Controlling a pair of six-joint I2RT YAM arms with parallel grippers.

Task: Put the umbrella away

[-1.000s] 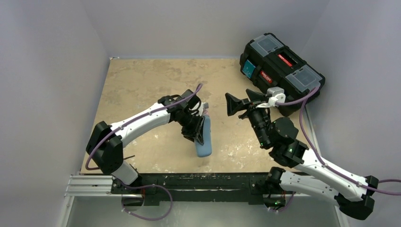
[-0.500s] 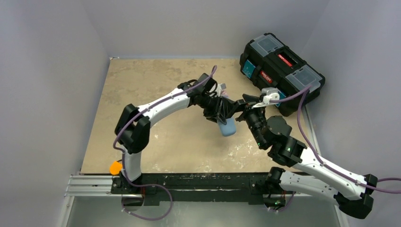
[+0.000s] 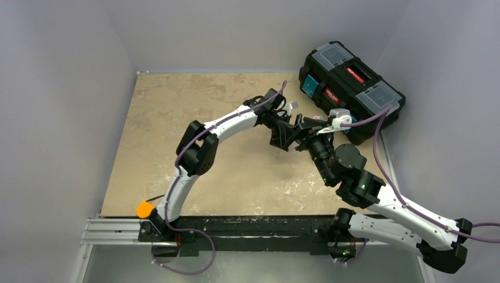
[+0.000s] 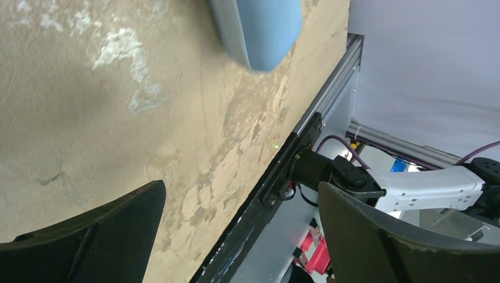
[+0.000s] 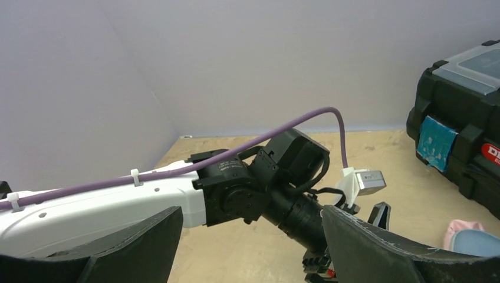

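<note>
A pale pink bit of the umbrella [image 5: 457,231] shows at the lower right edge of the right wrist view, against a light blue oval case [image 5: 479,243]. The same case [image 4: 259,29] appears at the top of the left wrist view, beyond my left gripper [image 4: 240,187], which is open and empty. In the top view both are hidden under the arms. My right gripper is well above my left gripper at the table's middle right. My right gripper [image 5: 250,209] is open, holding nothing, with the left arm's wrist behind its jaws.
A black toolbox [image 3: 351,88] with red labels stands at the back right corner, partly off the table [image 3: 177,118]. It also shows in the right wrist view as the toolbox [image 5: 466,135]. An orange knob [image 3: 144,209] sits at the left arm's base.
My left arm swung right toward the right gripper carrying the blue case. Its jaws then opened and let the case go. The right arm barely moved.
</note>
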